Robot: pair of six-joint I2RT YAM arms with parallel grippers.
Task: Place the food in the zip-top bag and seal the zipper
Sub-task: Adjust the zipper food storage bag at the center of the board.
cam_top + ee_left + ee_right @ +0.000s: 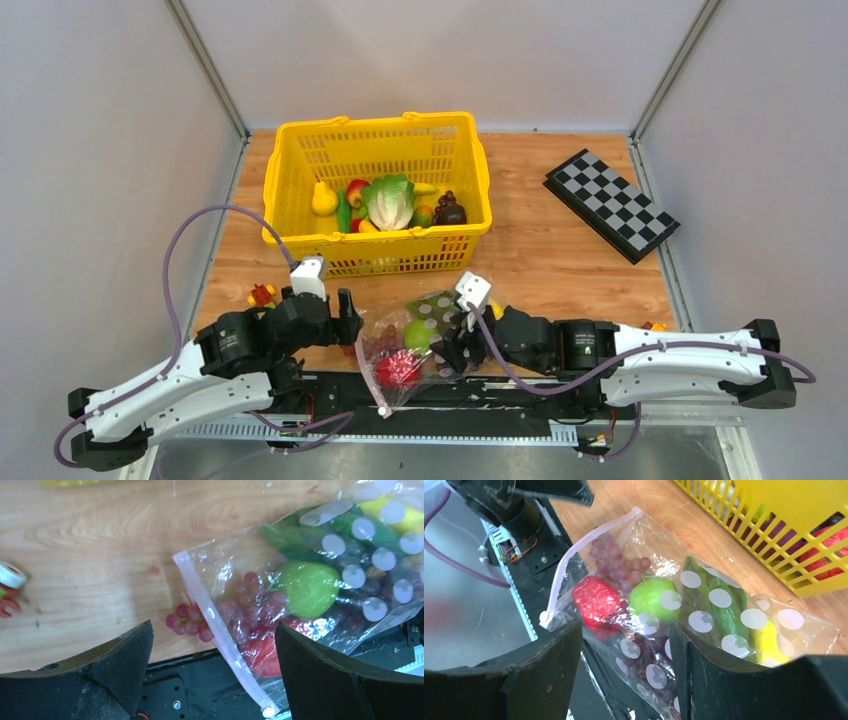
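The zip-top bag [432, 312] lies on the table's near edge between my grippers. It holds a green apple [307, 587], a red fruit [596, 602], green pods [719, 605] and a yellow banana [769, 642]. Purple grapes [192, 622] lie across the zipper [215, 625], partly poking out on the wood. The zipper also shows in the right wrist view [561, 575]. My left gripper [352, 325] is open and empty, its jaws straddling the zipper's near end [212, 675]. My right gripper [450, 350] is open over the bag's right end.
The yellow basket [300, 190] behind the bag holds more toy food, with leafy greens [388, 200] in the middle. A folded chessboard [610, 205] lies at the back right. A small red-and-yellow toy [262, 295] sits left of my left gripper. The black base rail [450, 395] runs under the bag's near edge.
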